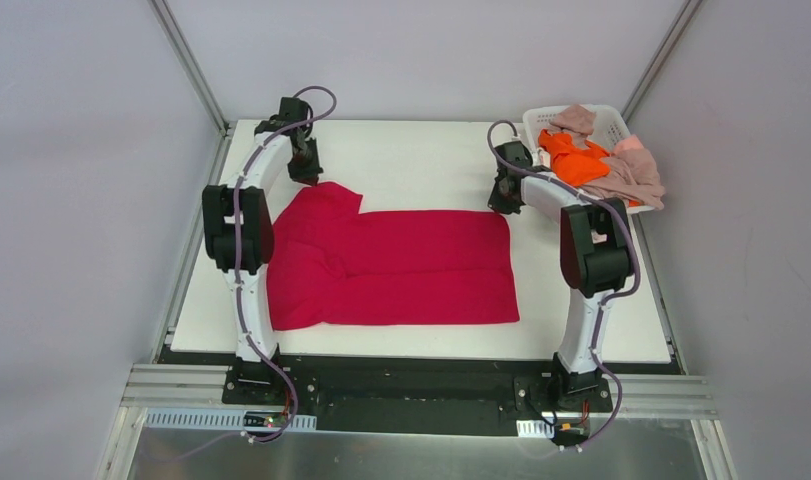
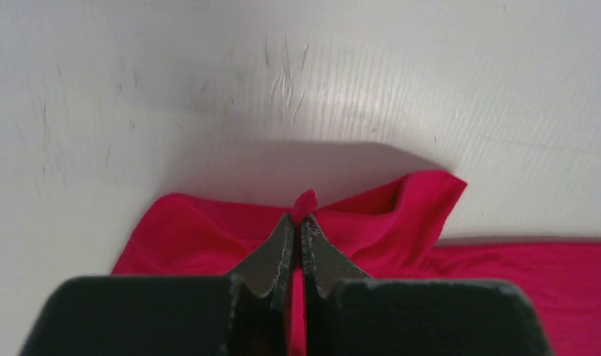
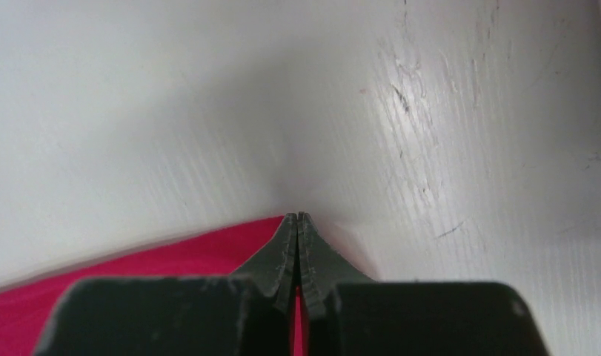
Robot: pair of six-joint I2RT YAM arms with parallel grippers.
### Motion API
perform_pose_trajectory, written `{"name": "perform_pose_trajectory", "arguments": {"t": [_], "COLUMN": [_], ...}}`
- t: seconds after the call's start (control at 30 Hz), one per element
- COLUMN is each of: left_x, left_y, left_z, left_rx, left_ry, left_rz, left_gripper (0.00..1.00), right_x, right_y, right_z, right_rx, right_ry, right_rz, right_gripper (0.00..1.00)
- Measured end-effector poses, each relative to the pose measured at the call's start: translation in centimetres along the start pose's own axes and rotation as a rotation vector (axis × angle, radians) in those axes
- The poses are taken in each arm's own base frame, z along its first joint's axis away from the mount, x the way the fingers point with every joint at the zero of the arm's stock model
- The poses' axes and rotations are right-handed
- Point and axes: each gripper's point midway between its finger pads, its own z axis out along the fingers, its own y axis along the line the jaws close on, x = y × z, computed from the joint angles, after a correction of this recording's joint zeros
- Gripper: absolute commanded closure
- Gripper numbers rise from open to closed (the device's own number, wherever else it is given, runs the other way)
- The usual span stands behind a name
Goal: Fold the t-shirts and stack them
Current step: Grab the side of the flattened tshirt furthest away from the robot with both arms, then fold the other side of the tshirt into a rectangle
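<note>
A crimson-red t-shirt point(image 1: 391, 265) lies spread across the middle of the table, folded along its length. My left gripper point(image 1: 307, 175) is shut on the shirt's far left corner by the sleeve; in the left wrist view a small tuft of red cloth point(image 2: 304, 201) sticks out past the closed fingertips point(image 2: 298, 219). My right gripper point(image 1: 501, 205) is shut on the shirt's far right corner; in the right wrist view red cloth point(image 3: 134, 282) shows between and left of the closed fingers point(image 3: 298, 218). An orange t-shirt point(image 1: 573, 158) and pink-beige t-shirts point(image 1: 631, 175) lie in the basket.
A white plastic basket point(image 1: 609, 118) stands at the table's far right corner, with shirts spilling over its right rim. The white table point(image 1: 421, 160) has bare surface behind the red shirt. Grey walls and metal frame posts enclose the table.
</note>
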Motion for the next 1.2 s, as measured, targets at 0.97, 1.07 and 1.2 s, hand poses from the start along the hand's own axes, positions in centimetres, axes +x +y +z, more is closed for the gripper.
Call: {"name": "perform_pose_trajectory", "arguments": {"t": [0.97,1.07,1.2], "left_x": [14.8,15.7,17.4], "left_y": [3.6,3.9,4.3], "left_z": [-17.0,-18.4,-18.6], "left_rx": [-0.018,0.003,0.013], "left_ry": [-0.286,-0.344,-0.359], "left_rz": [-0.257,-0.306,-0.345], "left_gripper": [1.00,1.00,1.00], "right_x": [2.5,2.5,2.6], "right_y": [-2.2,-2.3,-2.4], "right_z": [-8.7,-8.9,-8.8], "right_rx": [-0.121,-0.118,-0.114], "right_ry": [-0.072,-0.076,-0.071], "right_rz": [-0.023,-0.027,-0.031], "right_gripper": [1.00,1.00,1.00]}}
